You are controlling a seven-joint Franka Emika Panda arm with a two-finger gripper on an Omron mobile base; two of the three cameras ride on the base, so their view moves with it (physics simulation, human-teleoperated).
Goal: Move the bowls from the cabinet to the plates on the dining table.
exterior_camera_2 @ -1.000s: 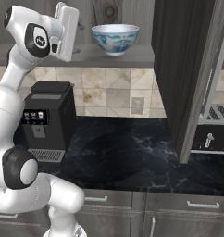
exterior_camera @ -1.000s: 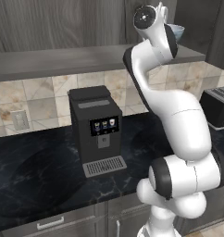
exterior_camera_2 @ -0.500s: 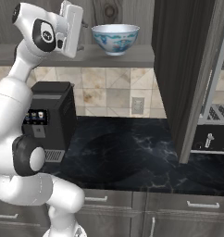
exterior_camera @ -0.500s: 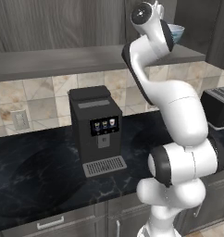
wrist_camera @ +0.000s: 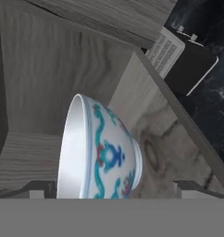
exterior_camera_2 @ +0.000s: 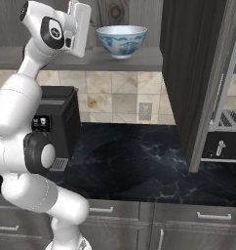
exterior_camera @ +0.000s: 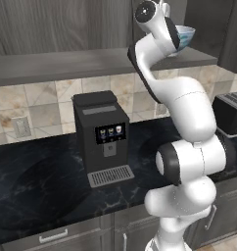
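A white bowl [exterior_camera_2: 122,40] with a blue and red pattern stands upright on the bottom shelf of the open cabinet [exterior_camera_2: 139,58]. My gripper [exterior_camera_2: 85,29] is raised to shelf height just left of it, and I see no contact. In the hand view the bowl [wrist_camera: 104,152] looms close and rolled on its side, and my open gripper [wrist_camera: 116,189] has one fingertip on either side of it at the bottom. From the left base view my arm covers most of the bowl [exterior_camera: 185,35]. The plates and the dining table are out of view.
A black coffee machine [exterior_camera: 103,137] stands on the black marble worktop [exterior_camera_2: 139,161] under the shelf. A dark toaster [exterior_camera: 230,115] sits at the right. The open cabinet door [exterior_camera_2: 188,73] hangs right of the bowl. Grey drawers [exterior_camera_2: 198,219] run below.
The arm has straightened up and the hand has edged closer to the bowl. The bowl has not moved and the jaws stayed open.
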